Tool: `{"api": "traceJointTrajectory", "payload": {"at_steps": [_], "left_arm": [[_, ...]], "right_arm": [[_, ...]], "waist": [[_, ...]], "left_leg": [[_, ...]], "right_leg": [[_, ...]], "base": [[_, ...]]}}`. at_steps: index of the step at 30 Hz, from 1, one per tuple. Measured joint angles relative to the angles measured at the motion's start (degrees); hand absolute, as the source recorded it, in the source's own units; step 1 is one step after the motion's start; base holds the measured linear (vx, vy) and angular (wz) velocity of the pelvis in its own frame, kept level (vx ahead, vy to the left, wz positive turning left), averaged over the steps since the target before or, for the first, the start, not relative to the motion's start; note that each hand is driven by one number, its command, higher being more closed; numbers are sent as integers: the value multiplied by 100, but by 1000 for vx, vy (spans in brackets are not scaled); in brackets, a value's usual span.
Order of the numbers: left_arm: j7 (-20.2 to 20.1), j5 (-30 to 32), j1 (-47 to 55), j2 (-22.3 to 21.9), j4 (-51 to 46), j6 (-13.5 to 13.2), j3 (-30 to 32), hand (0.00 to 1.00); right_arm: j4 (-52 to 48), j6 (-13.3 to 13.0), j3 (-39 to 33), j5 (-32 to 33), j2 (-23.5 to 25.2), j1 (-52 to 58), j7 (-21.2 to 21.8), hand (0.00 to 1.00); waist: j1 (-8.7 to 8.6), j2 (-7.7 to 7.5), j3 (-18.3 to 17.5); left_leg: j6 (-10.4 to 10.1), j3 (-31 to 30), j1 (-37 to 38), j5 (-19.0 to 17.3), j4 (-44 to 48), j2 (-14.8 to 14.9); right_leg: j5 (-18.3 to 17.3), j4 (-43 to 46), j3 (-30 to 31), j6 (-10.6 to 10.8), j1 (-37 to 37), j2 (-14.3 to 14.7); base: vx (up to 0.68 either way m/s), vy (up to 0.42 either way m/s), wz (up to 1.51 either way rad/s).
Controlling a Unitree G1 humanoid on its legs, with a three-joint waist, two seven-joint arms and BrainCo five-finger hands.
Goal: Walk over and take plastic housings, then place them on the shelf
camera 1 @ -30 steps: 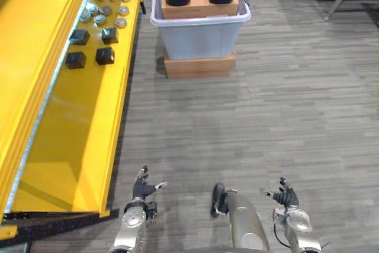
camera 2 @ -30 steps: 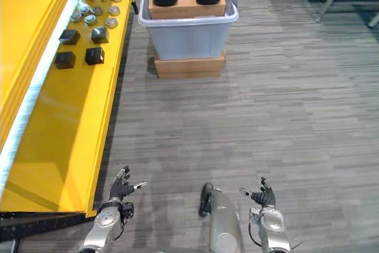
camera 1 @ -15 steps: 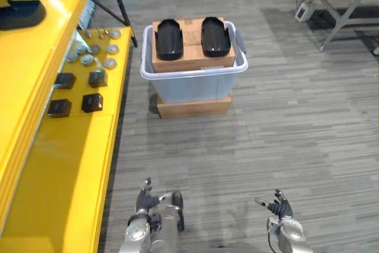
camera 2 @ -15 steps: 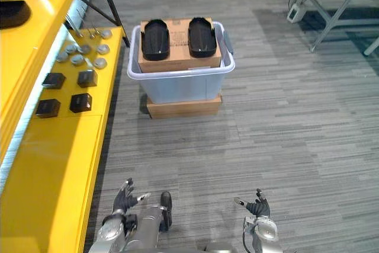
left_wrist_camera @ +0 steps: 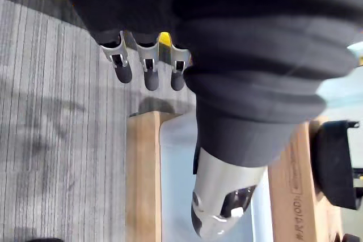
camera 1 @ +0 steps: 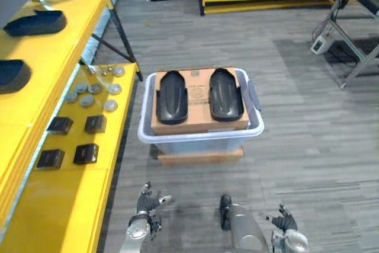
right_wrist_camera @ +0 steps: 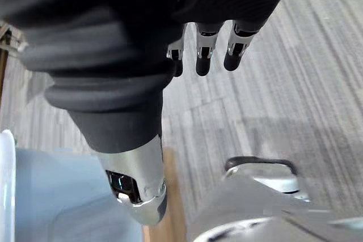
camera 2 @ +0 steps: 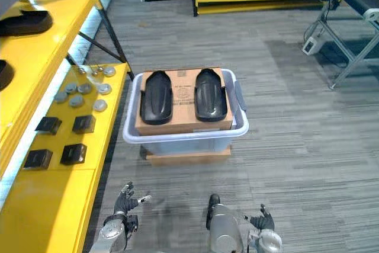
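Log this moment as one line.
plastic housings: two, on cardboard box in bin | left hand: open, empty | right hand: open, empty | pickup: not yet done

I see glossy black housings (camera 1: 172, 96) on a printed brown cardboard box (camera 1: 198, 83), which sits in a pale blue-grey bin (camera 1: 201, 144). The floor (camera 1: 308, 146) is grey with fine darker stripes. The shelf (camera 1: 65, 205) is bright yellow and carries matte black blocks (camera 1: 86, 153) and silver discs (camera 1: 110, 105). My left hand (camera 1: 145, 203) and right hand (camera 1: 285, 224) are black with silver finger joints.
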Motion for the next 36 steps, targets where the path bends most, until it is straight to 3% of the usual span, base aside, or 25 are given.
{"api": "traceJointTrajectory", "payload": {"at_steps": [1,2,3,5,6,7,8,11,12,17,26,32,36], "left_arm": [[2,-1,13,6,18,-3,17,0],[1,-3,28,-3,40,-3,22,0],[-2,-5,26,-18,37,-5,21,0],[2,-6,31,-47,2,-5,53,0],[7,-6,39,-47,1,-4,69,0],[6,-8,84,-63,1,0,68,0],[4,-9,151,-77,8,0,68,0],[0,-11,159,52,64,24,73,0],[-1,-11,162,89,66,26,72,0],[-3,-15,184,287,56,28,181,0],[-130,8,562,384,-451,0,411,0],[-171,29,775,382,-458,-7,399,0],[-238,54,773,382,-454,-30,336,0]], "right_arm": [[6,-13,-25,24,57,2,-6,0],[7,-44,-50,90,77,7,-5,0],[3,-57,-76,121,105,5,-7,0],[13,-71,-278,249,99,-40,-18,0],[28,-74,-303,263,92,-33,-21,0],[25,-69,-314,264,47,13,-26,0],[58,-61,-342,268,32,55,-25,0],[150,-35,-512,336,233,265,-26,0],[197,-34,-533,372,227,282,-33,0],[41,-39,-921,574,224,283,-111,0],[-3132,-132,-2086,659,-92,752,-381,0],[-4410,-297,-1906,296,-131,596,-385,0],[-4545,-318,-1009,-258,-342,152,-399,0]], "waist": [[27,31,4],[78,-93,42],[117,-92,40],[187,-2,19],[186,36,14],[180,134,4],[173,294,-23],[160,-54,-132],[159,-96,-159],[165,-100,-184],[85,-209,-474],[0,-283,-621],[32,-276,-623]], "left_leg": [[123,208,-220,-244,517,171],[252,403,-386,-412,398,155],[320,466,-458,-459,212,114],[346,307,-823,-514,-1126,-157],[293,156,-872,-382,-1767,-258],[258,67,-879,61,-2388,-291],[407,10,-892,319,-2615,-240],[492,155,-537,424,-3183,-514],[518,186,-514,443,-3272,-581],[595,414,-281,497,-3640,-726],[579,516,-26,716,-4295,-795],[595,506,22,887,-4595,-837],[625,478,-1,1070,-4837,-881]], "right_leg": [[25,-434,-87,-33,558,88],[31,-753,-120,-36,974,95],[36,-872,-120,-29,1116,91],[56,-1138,-67,8,1357,99],[70,-1222,-23,66,1420,127],[65,-1299,16,147,1492,219],[20,-1376,65,244,1594,364],[-6,-1522,224,418,1660,92],[-9,-1535,273,441,1633,40],[-20,-1620,461,544,1636,-94],[-15,-1707,587,551,1561,-76],[-4,-1709,587,568,1478,-84],[33,-1716,580,613,1360,-104]], "base": [[411,-166,18],[399,-140,10],[331,-85,-1],[294,9,-22],[256,75,-32],[263,114,-30],[247,108,-16],[209,107,-9],[141,85,-11],[81,55,-18],[26,-3,-7],[-5,2,1],[-39,11,3]]}}
